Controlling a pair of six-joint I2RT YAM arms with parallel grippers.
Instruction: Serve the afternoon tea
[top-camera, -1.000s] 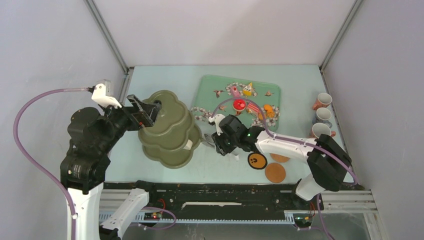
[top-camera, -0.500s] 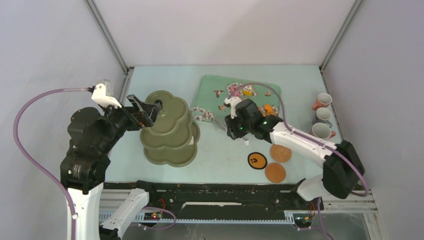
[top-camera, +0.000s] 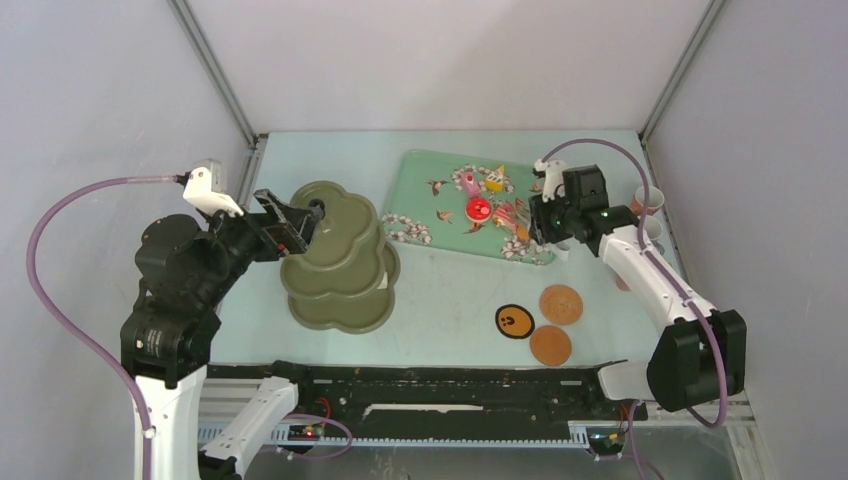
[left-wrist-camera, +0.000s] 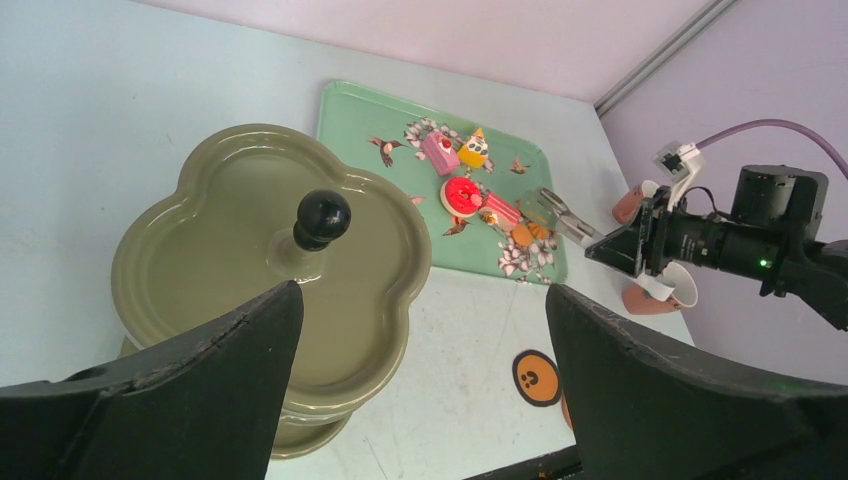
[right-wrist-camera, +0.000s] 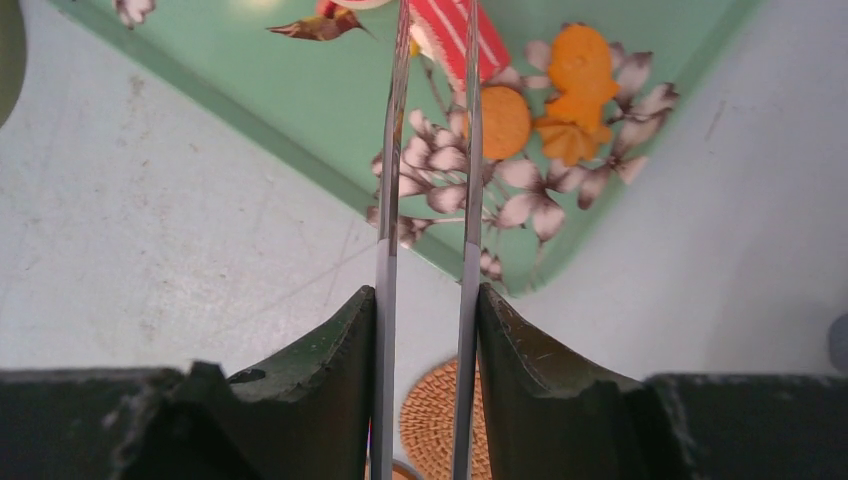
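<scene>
The olive-green three-tier stand (top-camera: 335, 260) stands at the left, empty on its top tier (left-wrist-camera: 230, 240). My left gripper (top-camera: 290, 222) hovers open over it, its fingers short of the black knob (left-wrist-camera: 322, 215). My right gripper (top-camera: 545, 222) is shut on metal tongs (right-wrist-camera: 388, 150) above the tray's near right corner. The tong arms are apart and point at a round orange pastry (right-wrist-camera: 500, 120) and a red-striped pastry (right-wrist-camera: 455, 30). Red (top-camera: 479, 208), pink (top-camera: 468, 182) and yellow (top-camera: 494, 180) pastries lie on the tray. Three coasters (top-camera: 514, 320) (top-camera: 561, 304) (top-camera: 551, 345) lie in front.
The mint-green floral tray (top-camera: 425, 170) sits at the back centre. Patterned cups (top-camera: 648, 200) stand by the right wall, partly hidden behind my right arm. Side walls close in both sides of the table.
My right arm has swung with the tongs from just right of the stand, across the tray, to its right corner. The left arm has stayed still.
</scene>
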